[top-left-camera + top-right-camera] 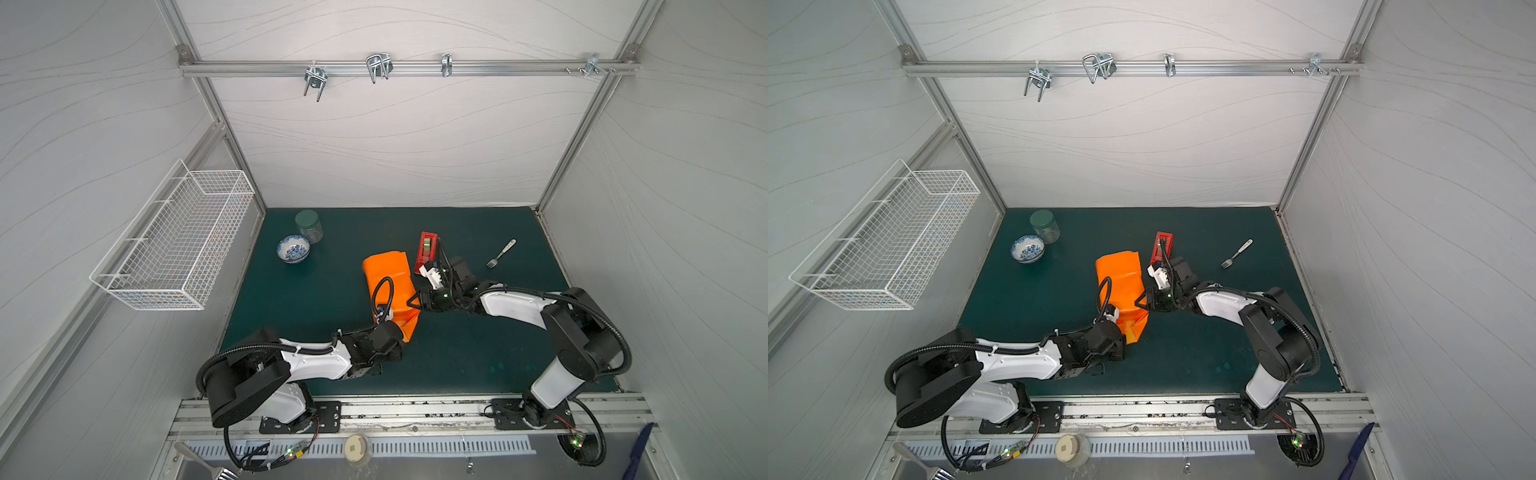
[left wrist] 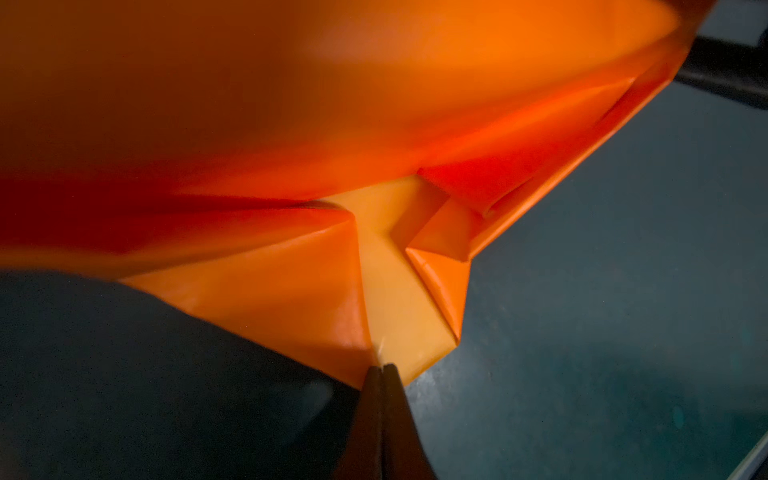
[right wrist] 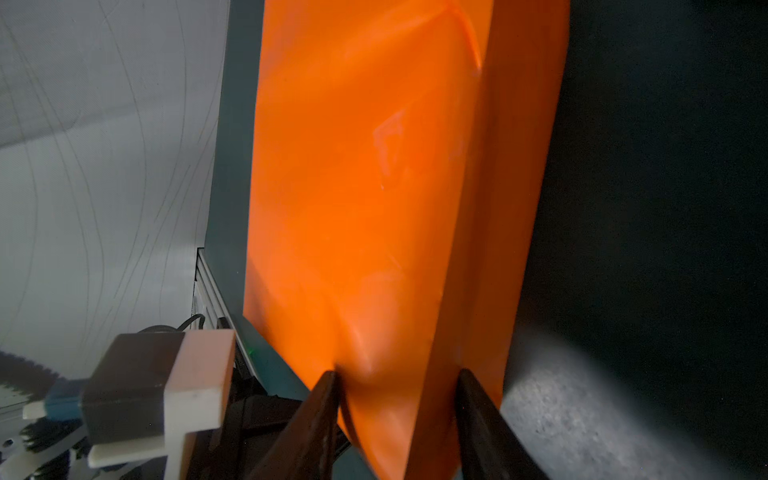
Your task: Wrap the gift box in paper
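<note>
Presently, the paper [image 1: 384,278] is seen folded round a flat parcel lying mid-way on the green mat [image 1: 316,299]. The gift box itself is not seen and is judged to be inside the wrap.

The left gripper [image 2: 383,372] is clenched on the very tip of the folded end flap, with only a sliver of paper caught. The right gripper [image 3: 397,376] is set astride the parcel's edge, its jaws part-spread and pressed into the paper on both faces. A dent is shown at one finger.

Risks, as judged:
- The flap tip may be torn or slipped out if pulled hard, the hold being so shallow.
- The glossy wrap may be slid over the box under the right jaws, and the folds loosened.
- Whether the seam is taped cannot be told; if not, a released flap is likely to spring open.
- The red tape dispenser [image 1: 427,251], just beside the right wrist, may be knocked.
</note>
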Robot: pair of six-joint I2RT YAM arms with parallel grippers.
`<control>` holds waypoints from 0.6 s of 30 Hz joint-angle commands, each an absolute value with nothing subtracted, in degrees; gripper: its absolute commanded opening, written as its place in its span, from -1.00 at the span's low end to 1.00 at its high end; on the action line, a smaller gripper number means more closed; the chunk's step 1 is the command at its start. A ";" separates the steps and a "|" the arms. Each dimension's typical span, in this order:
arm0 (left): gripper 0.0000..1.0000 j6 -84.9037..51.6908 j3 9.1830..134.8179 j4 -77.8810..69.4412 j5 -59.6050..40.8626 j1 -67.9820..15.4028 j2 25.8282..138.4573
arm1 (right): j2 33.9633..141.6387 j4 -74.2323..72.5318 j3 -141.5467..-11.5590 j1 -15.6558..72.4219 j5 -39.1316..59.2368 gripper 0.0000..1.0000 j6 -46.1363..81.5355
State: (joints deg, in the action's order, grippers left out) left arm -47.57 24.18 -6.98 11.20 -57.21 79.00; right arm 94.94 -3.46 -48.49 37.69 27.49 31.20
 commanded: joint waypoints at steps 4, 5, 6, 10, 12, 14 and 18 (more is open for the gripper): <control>-1.00 -45.81 25.02 -0.77 11.53 -53.58 78.47 | 95.94 0.79 -47.81 38.67 24.43 -0.09 30.51; -1.00 -45.61 25.14 -0.79 11.34 -53.05 78.57 | 95.89 0.79 -47.77 38.65 24.43 -0.09 30.52; -1.00 -45.52 25.14 -1.04 11.17 -52.41 78.74 | 95.82 0.88 -47.73 38.64 24.37 -0.09 30.46; -1.00 -44.33 25.40 -1.27 11.24 -50.20 78.82 | 95.51 1.06 -47.72 38.62 24.30 -0.09 30.33; -1.00 -43.65 25.91 -1.36 10.99 -49.07 79.16 | 95.49 1.08 -47.68 38.59 24.35 -0.09 30.37; -1.00 -43.14 26.25 -1.00 11.09 -48.15 79.36 | 95.48 0.96 -47.55 38.67 24.35 -0.09 30.32; -1.00 -42.70 26.19 -0.05 12.20 -46.94 79.19 | 95.36 1.10 -47.55 38.66 24.37 -0.09 30.39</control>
